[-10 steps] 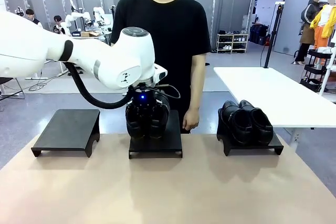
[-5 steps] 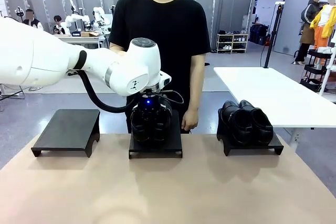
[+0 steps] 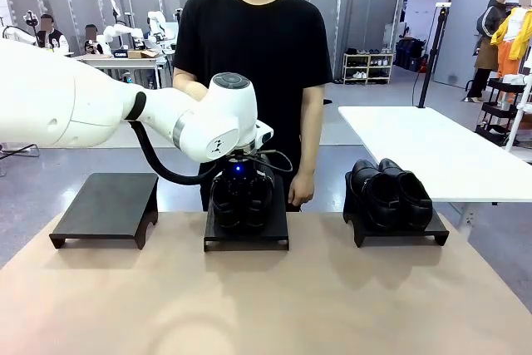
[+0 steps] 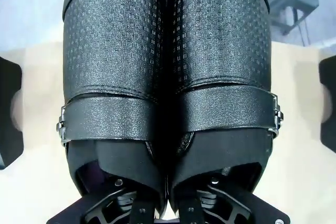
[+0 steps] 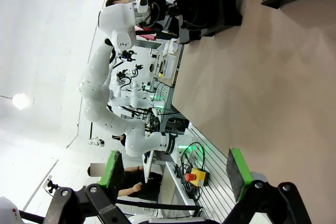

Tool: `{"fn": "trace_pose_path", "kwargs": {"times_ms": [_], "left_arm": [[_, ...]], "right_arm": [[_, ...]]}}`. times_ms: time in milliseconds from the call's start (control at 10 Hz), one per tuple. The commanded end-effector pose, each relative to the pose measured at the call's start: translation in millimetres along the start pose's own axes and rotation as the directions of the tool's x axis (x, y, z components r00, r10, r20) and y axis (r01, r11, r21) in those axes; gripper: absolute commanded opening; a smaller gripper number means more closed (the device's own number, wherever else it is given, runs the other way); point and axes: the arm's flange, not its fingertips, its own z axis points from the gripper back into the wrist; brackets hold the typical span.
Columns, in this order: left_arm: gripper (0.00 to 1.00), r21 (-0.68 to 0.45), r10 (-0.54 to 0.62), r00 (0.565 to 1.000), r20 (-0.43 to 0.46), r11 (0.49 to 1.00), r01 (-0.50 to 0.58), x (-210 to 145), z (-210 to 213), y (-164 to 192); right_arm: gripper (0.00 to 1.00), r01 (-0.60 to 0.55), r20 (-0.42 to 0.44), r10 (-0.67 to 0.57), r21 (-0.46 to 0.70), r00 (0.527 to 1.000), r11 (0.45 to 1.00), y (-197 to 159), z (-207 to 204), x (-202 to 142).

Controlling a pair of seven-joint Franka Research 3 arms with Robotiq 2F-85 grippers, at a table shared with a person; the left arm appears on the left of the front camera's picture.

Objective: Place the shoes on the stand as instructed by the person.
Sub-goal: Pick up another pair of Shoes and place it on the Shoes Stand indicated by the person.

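Observation:
One pair of glossy black shoes [image 3: 241,199] is toe-down at the middle stand [image 3: 247,235], held by my left gripper [image 3: 239,170], which is shut on their inner walls. I cannot tell whether the toes touch the stand. The left wrist view looks along both shoes [image 4: 113,77], with the left gripper [image 4: 167,203] pinched between them. A second pair [image 3: 391,193] rests on the right stand [image 3: 436,234]. My right gripper [image 5: 173,174] is open and holds nothing. The person [image 3: 253,47] stands behind the middle stand, one hand [image 3: 301,190] hanging at the side.
The left stand [image 3: 106,205] is bare. The brown table [image 3: 266,297] spreads wide in front of the three stands. A white table [image 3: 424,147] stands at the back right. In the right wrist view the left arm [image 5: 115,24] shows far off over the table [image 5: 252,77].
My left arm has carried the shoes slightly right and lower at the middle stand. The right-hand pair and the person have not moved.

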Motion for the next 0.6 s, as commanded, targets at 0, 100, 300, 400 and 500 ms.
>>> {"fn": "trace_pose_path", "kwargs": {"times_ms": [0,100,300,400,500], "left_arm": [[0.09,0.001,-0.014,0.999,0.044,1.000,0.014,8.5,3.9,-1.8],[0.09,0.015,-0.005,0.998,0.063,1.000,0.004,9.6,1.7,-0.9],[0.42,0.021,-0.018,0.998,0.062,1.000,0.017,9.8,0.6,-2.1],[0.61,0.022,-0.020,0.998,0.055,1.000,0.019,8.6,0.0,-3.5],[0.88,0.021,-0.020,0.998,0.053,1.000,0.019,8.3,1.1,-4.1]], "right_arm": [[1.00,-0.004,0.004,0.004,0.001,1.000,1.000,0.3,0.6,-0.4],[1.00,-0.004,0.004,0.004,0.001,1.000,1.000,0.3,0.6,-0.4],[1.00,-0.004,0.004,0.004,0.001,1.000,1.000,0.3,0.6,-0.4],[1.00,-0.004,0.004,0.004,0.001,1.000,1.000,0.3,0.6,-0.4],[1.00,-0.004,0.004,0.004,0.001,1.000,1.000,0.3,0.6,-0.4]]}}
